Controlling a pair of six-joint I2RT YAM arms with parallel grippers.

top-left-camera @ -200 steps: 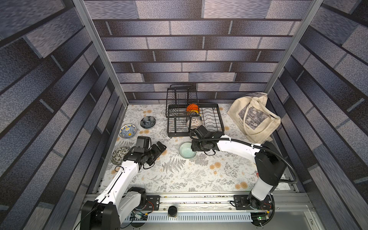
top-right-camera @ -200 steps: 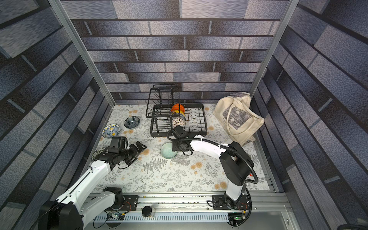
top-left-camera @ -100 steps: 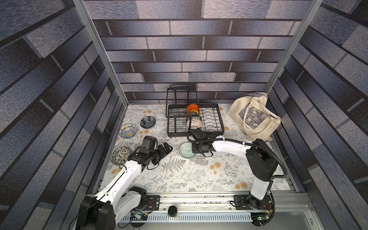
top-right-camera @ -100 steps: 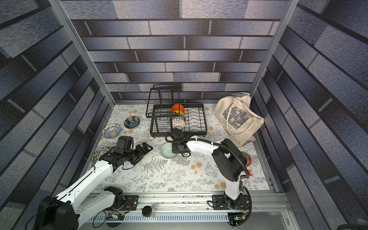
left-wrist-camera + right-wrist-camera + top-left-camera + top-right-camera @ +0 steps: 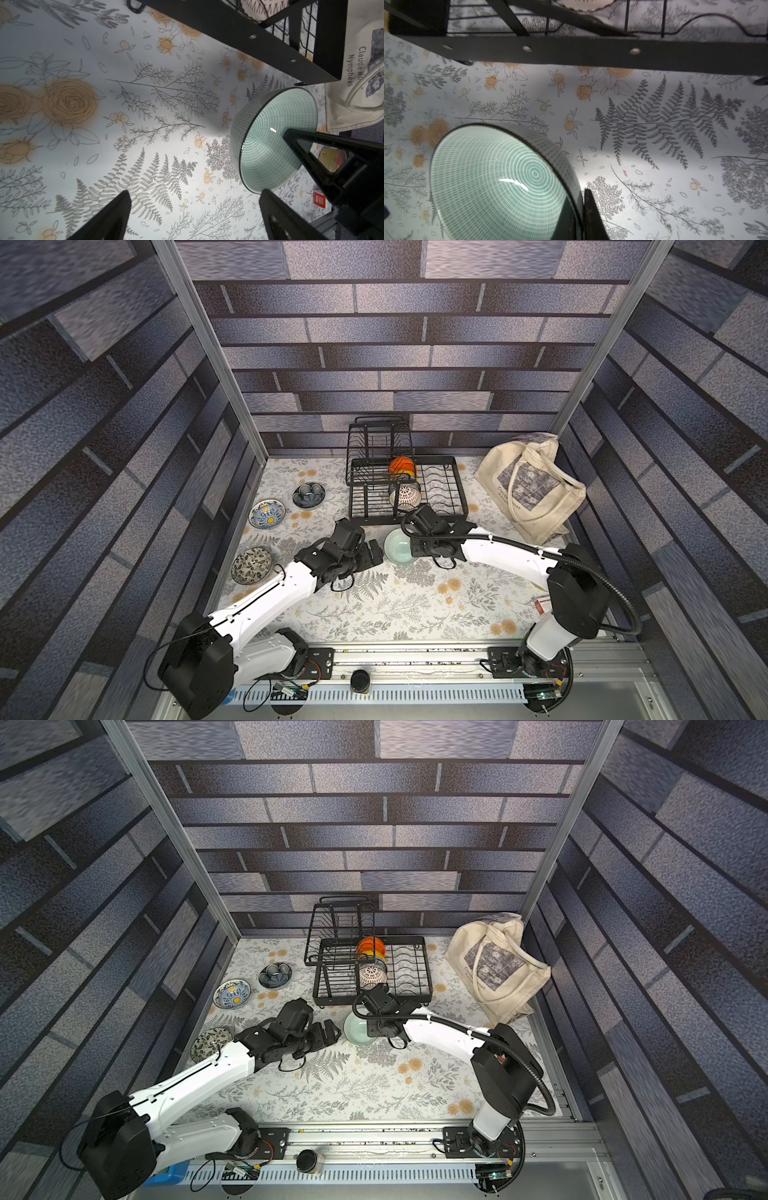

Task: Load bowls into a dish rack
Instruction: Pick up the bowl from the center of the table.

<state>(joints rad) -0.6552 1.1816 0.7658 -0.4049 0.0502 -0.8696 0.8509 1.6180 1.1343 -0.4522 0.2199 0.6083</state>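
R gripper (image 5: 415, 549) is clamped on the right-hand rim of the pale green bowl (image 5: 397, 546), up above the floral mat (image 5: 415, 605) just in front of the dish rack (image 5: 460, 485). L gripper (image 5: 374, 556), fingers wide apart, hovers just beside the bowl's opposite side. Rack lies directly beyond the bowl, w/ R arm already holding it.
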